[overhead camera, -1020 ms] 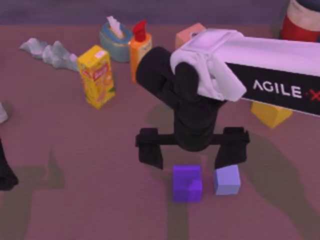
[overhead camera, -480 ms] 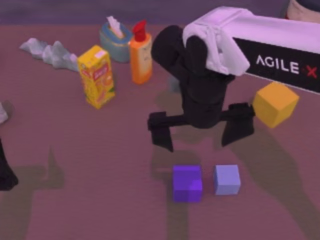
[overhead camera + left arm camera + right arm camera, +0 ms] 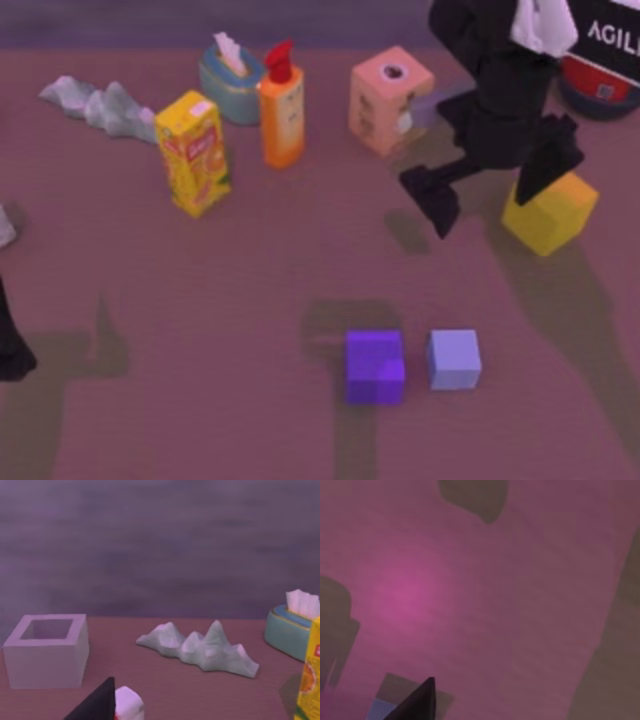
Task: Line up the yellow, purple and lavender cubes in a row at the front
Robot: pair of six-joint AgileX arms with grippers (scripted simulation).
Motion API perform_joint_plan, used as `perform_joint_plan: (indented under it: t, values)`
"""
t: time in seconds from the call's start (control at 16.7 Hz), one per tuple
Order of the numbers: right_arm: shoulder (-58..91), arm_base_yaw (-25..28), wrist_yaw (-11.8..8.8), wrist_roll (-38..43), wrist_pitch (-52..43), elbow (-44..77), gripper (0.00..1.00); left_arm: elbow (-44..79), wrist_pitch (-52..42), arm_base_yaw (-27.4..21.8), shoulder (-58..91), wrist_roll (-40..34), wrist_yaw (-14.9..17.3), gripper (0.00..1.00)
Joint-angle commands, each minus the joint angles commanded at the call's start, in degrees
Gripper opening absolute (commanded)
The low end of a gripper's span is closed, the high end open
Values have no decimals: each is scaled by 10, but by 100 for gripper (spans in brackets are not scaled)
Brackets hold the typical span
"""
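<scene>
Matte and flat-faced, the yellow cube (image 3: pixel 550 212) sits at the right of the table, well back from the front, while the purple cube (image 3: pixel 375 366) and the lavender cube (image 3: pixel 454 359) lie side by side near the front edge, a narrow gap between them. The right gripper (image 3: pixel 495 185) hangs above the table just left of the yellow cube, its black fingers spread wide apart and holding nothing; one fingertip overlaps the cube's upper corner in the top view (touching or merely above it, I cannot tell).

The yellow cube looks rigid and light, with plain, unglossy faces that should not slip; being the largest of the three, it probably needs nearly the full opening, with the fingers on two opposite vertical faces, squared to its slightly turned sides.

Behind stand a printed juice carton (image 3: pixel 194 152), an orange pump bottle (image 3: pixel 281 108), a pink box (image 3: pixel 391 99) with a round hole, a tissue tub (image 3: pixel 228 80) and a grey mountain-shaped ornament. The left arm (image 3: pixel 12 340) is parked at the left edge.
</scene>
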Motion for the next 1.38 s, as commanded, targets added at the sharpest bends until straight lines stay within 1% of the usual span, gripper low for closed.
perform_joint_plan:
  t: [0.12,0.24,0.42,0.54,0.9,1.02,1.26,1.38]
  values:
    - [19,-42,-1,-91,-13,33,100,0,0,0,0,0,0,100]
    - [32,-79,-1,-161,-21,61,100,0,0,0,0,0,0,100]
    - [42,-115,-3,-222,-27,88,100,0,0,0,0,0,0,100]
    - [44,-122,-3,-232,-28,93,100,0,0,0,0,0,0,100]
    - [44,-120,-3,-231,-18,82,100,0,0,0,0,0,0,100]
    - [51,-120,-3,-230,14,57,100,0,0,0,0,0,0,100]
    - [74,-121,-2,-230,110,-11,100,0,0,0,0,0,0,100]
    - [83,-121,-2,-231,140,-34,100,0,0,0,0,0,0,100]
